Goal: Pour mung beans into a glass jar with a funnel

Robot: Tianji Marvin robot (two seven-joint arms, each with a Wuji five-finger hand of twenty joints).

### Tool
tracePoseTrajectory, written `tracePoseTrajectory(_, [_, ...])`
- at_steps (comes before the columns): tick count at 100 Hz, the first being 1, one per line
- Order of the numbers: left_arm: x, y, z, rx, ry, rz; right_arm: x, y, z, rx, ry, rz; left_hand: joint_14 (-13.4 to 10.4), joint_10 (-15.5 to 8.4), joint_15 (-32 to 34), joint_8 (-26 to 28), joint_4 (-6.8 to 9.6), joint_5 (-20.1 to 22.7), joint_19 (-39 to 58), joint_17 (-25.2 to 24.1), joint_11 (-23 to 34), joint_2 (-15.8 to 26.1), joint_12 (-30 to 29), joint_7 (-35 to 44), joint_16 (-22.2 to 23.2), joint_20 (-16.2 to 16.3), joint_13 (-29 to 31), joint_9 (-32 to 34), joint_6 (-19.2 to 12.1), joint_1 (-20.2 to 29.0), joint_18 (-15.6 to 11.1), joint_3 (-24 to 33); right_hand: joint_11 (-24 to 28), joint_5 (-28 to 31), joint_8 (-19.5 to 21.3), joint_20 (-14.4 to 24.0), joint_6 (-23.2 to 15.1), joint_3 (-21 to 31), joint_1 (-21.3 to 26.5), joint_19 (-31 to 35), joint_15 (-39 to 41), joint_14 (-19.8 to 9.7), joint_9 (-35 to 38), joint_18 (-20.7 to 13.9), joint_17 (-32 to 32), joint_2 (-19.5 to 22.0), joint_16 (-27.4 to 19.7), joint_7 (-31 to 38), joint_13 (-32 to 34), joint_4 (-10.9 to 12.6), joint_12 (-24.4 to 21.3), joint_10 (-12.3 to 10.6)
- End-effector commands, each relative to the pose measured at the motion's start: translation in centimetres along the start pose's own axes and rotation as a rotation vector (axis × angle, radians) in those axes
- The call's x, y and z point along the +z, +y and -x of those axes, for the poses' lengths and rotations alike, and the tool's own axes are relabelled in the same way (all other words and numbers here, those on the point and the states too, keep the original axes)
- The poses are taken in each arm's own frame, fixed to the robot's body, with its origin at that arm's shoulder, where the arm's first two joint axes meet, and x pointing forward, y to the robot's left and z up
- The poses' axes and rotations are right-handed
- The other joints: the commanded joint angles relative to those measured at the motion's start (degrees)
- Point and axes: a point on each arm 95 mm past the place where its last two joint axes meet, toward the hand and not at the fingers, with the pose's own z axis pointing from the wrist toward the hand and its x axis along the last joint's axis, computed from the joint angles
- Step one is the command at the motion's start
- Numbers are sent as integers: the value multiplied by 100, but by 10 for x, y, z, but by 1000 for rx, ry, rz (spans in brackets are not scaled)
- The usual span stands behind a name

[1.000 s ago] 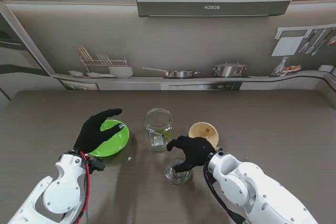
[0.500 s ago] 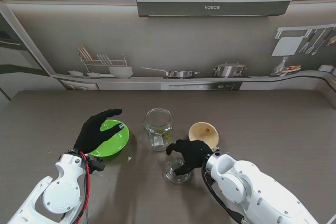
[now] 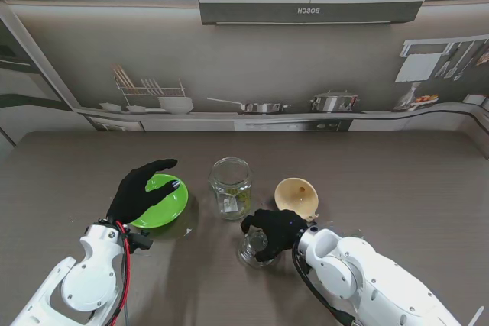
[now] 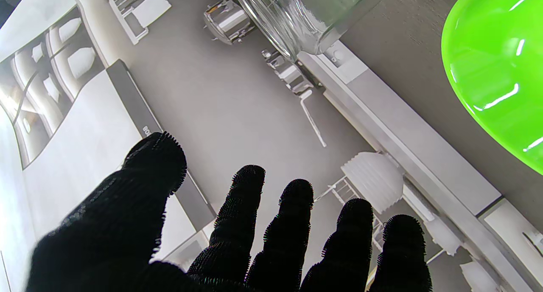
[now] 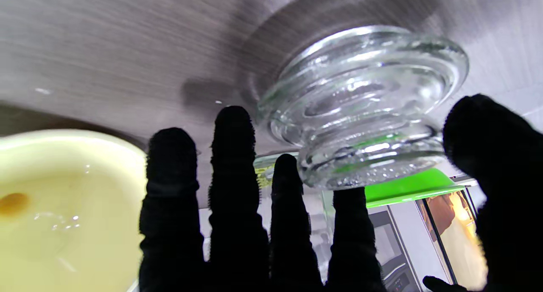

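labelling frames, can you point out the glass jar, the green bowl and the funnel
glass jar (image 3: 231, 186), stand view, on its glass side wall
green bowl (image 3: 170, 205), stand view, on its inner right side
funnel (image 3: 295, 191), stand view, on its cream inner cone

High stand camera looks down over the table (image 3: 397, 181) toward the far kitchen backdrop. Each wrist camera looks close along its fingers; both also catch the green bowl (image 3: 162, 202).
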Motion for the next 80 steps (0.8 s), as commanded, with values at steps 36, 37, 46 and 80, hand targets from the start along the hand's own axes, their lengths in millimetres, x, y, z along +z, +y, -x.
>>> tracePoseTrajectory(36, [0, 1, -3, -7, 0, 18, 3, -17, 3, 18, -5, 2, -41, -9, -39, 30, 227, 26, -115, -58, -16, 138, -3, 9, -3, 18, 113, 69, -145, 131, -138, -108, 977, 26, 376, 237, -188, 158, 725, 1012, 1695, -799, 251, -130, 740, -398, 598, 1225, 809, -65, 687, -276])
tracePoseTrajectory(37, [0, 1, -3, -7, 0, 18, 3, -17, 3, 19, -5, 4, -38, -8, -38, 28, 227, 11, -115, -58, -16, 139, -3, 3, -3, 18, 116, 68, -144, 131, -136, -108, 997, 34, 375, 233, -189, 133, 757, 1039, 1730, -816, 270, -144, 764, -381, 600, 1256, 828, -70, 707, -285])
tracePoseTrajectory(46, [0, 1, -3, -7, -1, 19, 4, -20, 3, 21, -6, 10, -31, -3, -37, 28, 228, 13, -113, -54, -16, 146, -3, 3, -2, 21, 119, 70, -140, 133, -135, -112, 1128, 160, 378, 195, -207, -104, 1067, 1195, 1952, -965, 452, -219, 936, -269, 620, 1472, 1048, -22, 816, -322])
tracePoseTrajectory(80, [0, 1, -3, -9, -3, 18, 9, -33, 5, 22, 8, 35, -32, -14, -36, 30, 232, 13, -99, -38, -17, 160, -4, 2, 1, 36, 121, 68, -140, 132, -114, -135, 1488, 651, 445, 72, -61, 3183, 891, 1548, 2255, -1166, 835, -344, 1358, -230, 502, 2369, 1492, -894, 1128, -402])
